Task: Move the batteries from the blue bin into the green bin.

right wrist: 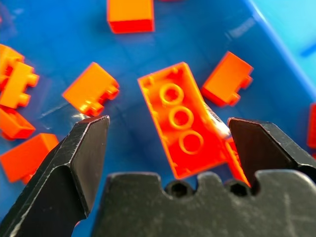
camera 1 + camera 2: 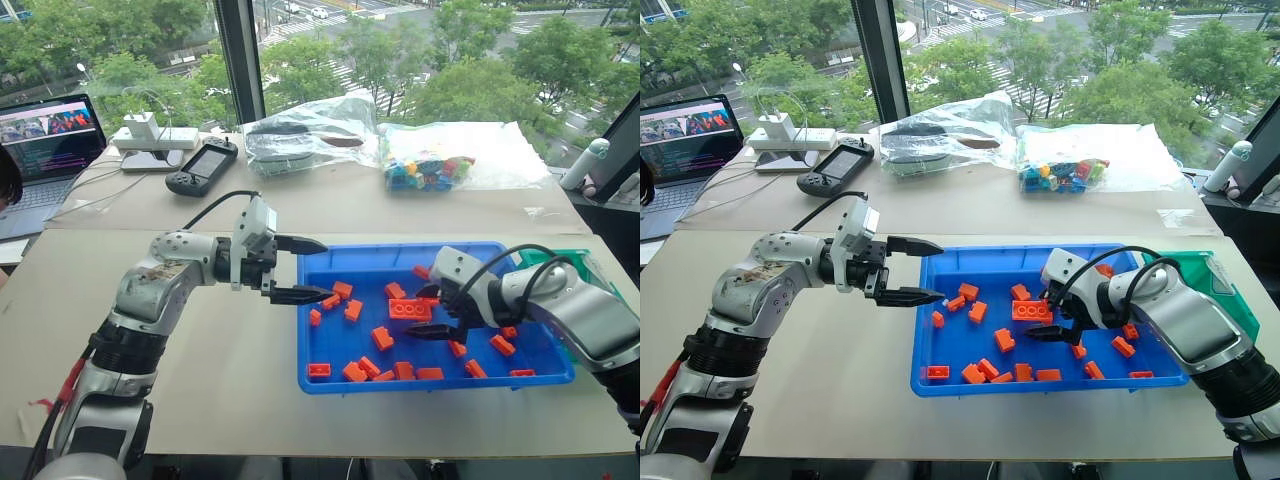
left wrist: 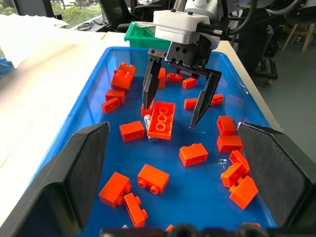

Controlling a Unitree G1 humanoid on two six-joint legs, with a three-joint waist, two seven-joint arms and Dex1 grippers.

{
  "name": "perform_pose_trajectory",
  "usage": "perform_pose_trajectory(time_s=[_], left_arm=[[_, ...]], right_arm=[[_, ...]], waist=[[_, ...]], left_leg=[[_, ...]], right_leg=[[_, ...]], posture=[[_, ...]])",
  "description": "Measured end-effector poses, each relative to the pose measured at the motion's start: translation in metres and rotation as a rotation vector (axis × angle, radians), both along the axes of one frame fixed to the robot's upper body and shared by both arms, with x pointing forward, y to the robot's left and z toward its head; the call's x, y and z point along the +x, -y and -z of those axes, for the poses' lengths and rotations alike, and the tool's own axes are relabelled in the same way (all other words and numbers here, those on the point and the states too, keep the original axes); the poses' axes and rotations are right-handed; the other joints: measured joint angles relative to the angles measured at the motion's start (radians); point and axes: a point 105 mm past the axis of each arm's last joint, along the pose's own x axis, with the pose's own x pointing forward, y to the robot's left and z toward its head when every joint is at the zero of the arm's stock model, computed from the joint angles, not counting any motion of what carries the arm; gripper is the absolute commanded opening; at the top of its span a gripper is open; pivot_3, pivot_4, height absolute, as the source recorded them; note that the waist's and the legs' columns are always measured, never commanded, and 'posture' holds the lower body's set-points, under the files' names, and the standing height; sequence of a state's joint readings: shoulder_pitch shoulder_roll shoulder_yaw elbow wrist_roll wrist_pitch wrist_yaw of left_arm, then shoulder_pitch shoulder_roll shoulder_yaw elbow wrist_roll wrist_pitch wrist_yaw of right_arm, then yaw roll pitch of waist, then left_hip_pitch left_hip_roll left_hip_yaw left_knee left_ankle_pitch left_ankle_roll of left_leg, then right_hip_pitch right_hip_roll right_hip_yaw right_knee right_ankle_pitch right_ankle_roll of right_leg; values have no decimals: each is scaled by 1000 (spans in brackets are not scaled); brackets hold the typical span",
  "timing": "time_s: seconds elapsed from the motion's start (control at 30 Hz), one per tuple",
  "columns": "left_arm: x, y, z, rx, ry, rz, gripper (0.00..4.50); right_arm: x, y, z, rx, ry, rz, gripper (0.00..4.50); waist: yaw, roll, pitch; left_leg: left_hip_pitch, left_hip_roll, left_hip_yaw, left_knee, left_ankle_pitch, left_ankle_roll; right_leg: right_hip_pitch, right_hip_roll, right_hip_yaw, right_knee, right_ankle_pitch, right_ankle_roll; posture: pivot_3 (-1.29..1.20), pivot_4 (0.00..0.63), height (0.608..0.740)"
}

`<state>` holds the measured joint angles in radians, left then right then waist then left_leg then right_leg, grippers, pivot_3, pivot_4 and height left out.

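Observation:
The blue bin lies on the table, strewn with orange bricks. My right gripper reaches down into it, open, its fingers on either side of a large flat orange brick. A whitish battery lies tight against that brick's long edge, partly hidden under it; the same battery lies by the right gripper's finger. My left gripper hovers open and empty over the bin's left rim, pointing across the bin. The green bin stands past the blue bin's right end, partly behind my right arm.
Several small orange bricks lie loose around the large one. On the far table are a laptop, a game controller, a power strip and clear bags, one with coloured bricks. A bottle stands at the far right.

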<state>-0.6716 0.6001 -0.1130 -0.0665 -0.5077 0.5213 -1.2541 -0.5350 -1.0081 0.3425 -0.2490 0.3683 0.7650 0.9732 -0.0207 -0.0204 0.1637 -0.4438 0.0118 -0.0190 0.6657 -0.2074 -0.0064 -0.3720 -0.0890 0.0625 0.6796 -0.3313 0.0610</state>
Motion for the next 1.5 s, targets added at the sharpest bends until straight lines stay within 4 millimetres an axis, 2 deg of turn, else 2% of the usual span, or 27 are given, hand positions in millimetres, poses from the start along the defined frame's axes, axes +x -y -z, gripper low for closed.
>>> perform_pose_trajectory(time_s=[0.13, 0.2, 0.37, 0.47, 0.57, 0.67, 0.8, 0.87, 0.9, 1.0, 1.1, 1.2, 1.33, 1.4, 1.5], left_arm=[[1, 0, 0, -1, 1, -5, 4500], [1, 0, 0, -1, 1, -6, 4500], [1, 0, 0, -1, 1, -6, 4500], [1, 0, 0, 0, 2, -5, 4500], [1, 0, 0, -1, 2, -5, 4500], [1, 0, 0, 0, 3, -5, 4500], [-1, 2, 0, 4, 15, 14, 4500], [-1, 2, 2, 10, 15, 15, 4500], [-1, 2, 2, 11, 15, 14, 4500], [-1, 3, 1, 10, 17, 15, 4500], [-1, 3, 1, 11, 17, 15, 4500], [-1, 3, 2, 11, 16, 16, 4500], [-1, 3, 2, 11, 16, 16, 4500], [-1, 3, 2, 12, 16, 16, 4500], [0, 3, 2, 14, 18, 14, 4500]], right_arm=[[4, 7, 4, -38, 18, 2, 1935], [7, 10, 4, -67, 56, -15, 1440], [2, 6, -9, -59, 81, -68, 1434], [-2, 6, -43, -18, 133, -78, 1433], [3, 33, -65, -72, 201, 26, 1433], [12, 70, -56, -165, 200, 176, 1433], [22, 102, -40, -217, 205, 311, 1433], [24, 108, -35, -228, 212, 340, 2448], [28, 107, -35, -205, 224, 357, 2586], [33, 103, -33, -176, 244, 377, 3563], [38, 103, -44, -170, 279, 406, 4458], [39, 93, -62, -138, 323, 383, 4458], [27, 49, -72, -72, 326, 189, 4458], [21, 32, -71, -61, 312, 107, 4458], [13, 14, -51, -89, 246, 1, 4458]], waist=[[2, 0, 0], [2, 0, 0], [1, 0, 0], [3, 0, 0], [8, 0, 0], [8, 0, 0], [2, 0, 0], [-3, 0, 0], [-7, 0, 0], [-10, 0, 0], [-8, 0, 0], [-8, 0, 0], [-10, 0, 0], [-10, 0, 0], [-7, 0, 0]], left_leg=[[0, 0, 0, 0, 0, 0], [0, 0, 0, 0, 0, 0], [0, 0, 0, 0, 0, 0], [0, 0, 0, 0, 0, 0], [0, 0, -1, 0, 0, 0], [0, -1, 0, 1, 0, 0], [0, 0, 0, 1, 0, 0], [0, 0, 1, 1, 0, 0], [1, 1, 1, 1, 0, 0], [1, 0, 0, 1, 0, 0], [1, 0, 1, 1, 0, 0], [1, 0, 0, 1, 0, 0], [1, 1, 0, 1, 0, 0], [1, 0, 0, 1, 0, 0], [1, 0, -1, 1, 0, 0]], right_leg=[[0, 0, 0, 0, 0, 0], [0, 0, 0, 0, 0, 0], [0, 0, 0, 0, 0, 0], [0, 0, 0, 0, 0, 0], [1, -1, -1, 0, 0, 0], [1, -1, -2, 0, 0, 0], [0, -1, -1, 0, 0, 0], [0, 0, -1, 0, 0, 0], [0, 0, -1, 0, 0, 0], [0, 0, -1, 0, 0, 0], [0, 0, -1, 0, 0, 0], [0, 0, -1, 0, 0, 0], [0, 0, -1, 0, 0, 0], [1, 0, -1, 0, 0, 0], [1, 0, -1, 0, 0, 0]], posture=[[0, 150, 732], [0, 150, 732], [0, 150, 732], [0, 150, 732], [0, 150, 732], [0, 150, 732], [0, 150, 732], [0, 150, 732], [0, 150, 732], [0, 150, 732], [0, 150, 732], [0, 150, 732], [0, 150, 732], [0, 150, 732], [0, 150, 732]])
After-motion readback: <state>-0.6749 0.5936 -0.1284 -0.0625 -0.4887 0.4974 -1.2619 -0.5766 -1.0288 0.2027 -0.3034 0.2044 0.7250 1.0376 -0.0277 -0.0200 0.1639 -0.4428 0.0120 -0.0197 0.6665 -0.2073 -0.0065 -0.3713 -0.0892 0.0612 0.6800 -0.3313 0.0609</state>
